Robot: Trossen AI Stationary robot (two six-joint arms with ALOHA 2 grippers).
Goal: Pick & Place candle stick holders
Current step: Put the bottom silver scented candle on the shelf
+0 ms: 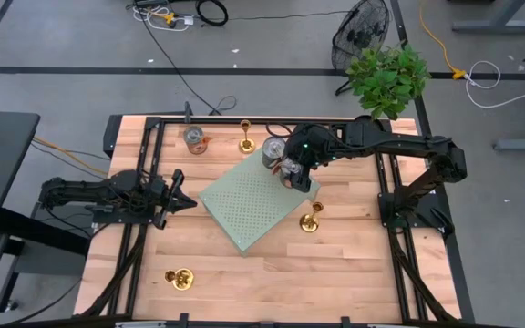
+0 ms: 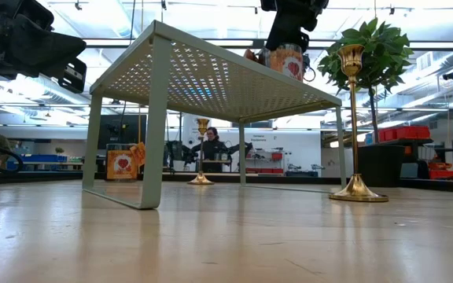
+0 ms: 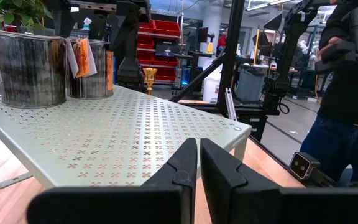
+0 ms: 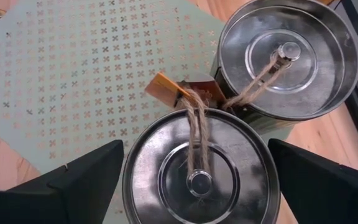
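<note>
- Near edge of the wooden surface (image 1: 244, 282): one candle stick holder (image 1: 181, 278) stands upright toward the left corner, with bare wood all round it.
- The left pincer (image 1: 186, 202), narrowed to a slit with nothing held, points at the left edge of the perforated green rack (image 1: 244, 205); a short stretch of bare wood lies between them.
- A second candle stick holder (image 1: 311, 219) stands upright just off the rack's right corner, apart from the rack leg.
- The rack sits turned at an angle in the middle of the surface; most of its top is bare.
- On the rack's far right corner stand two tin cans (image 4: 241, 118), touching, lids on and twine tags over them; what is inside is hidden.
- The right pincer (image 4: 194, 177) hangs directly over the nearer can (image 4: 194, 168), spread wide, one finger on each side of it, gripping nothing.
- Toward the far edge, a third candle stick holder (image 1: 244, 137) stands upright, with another can (image 1: 194, 139) to its left.
</note>
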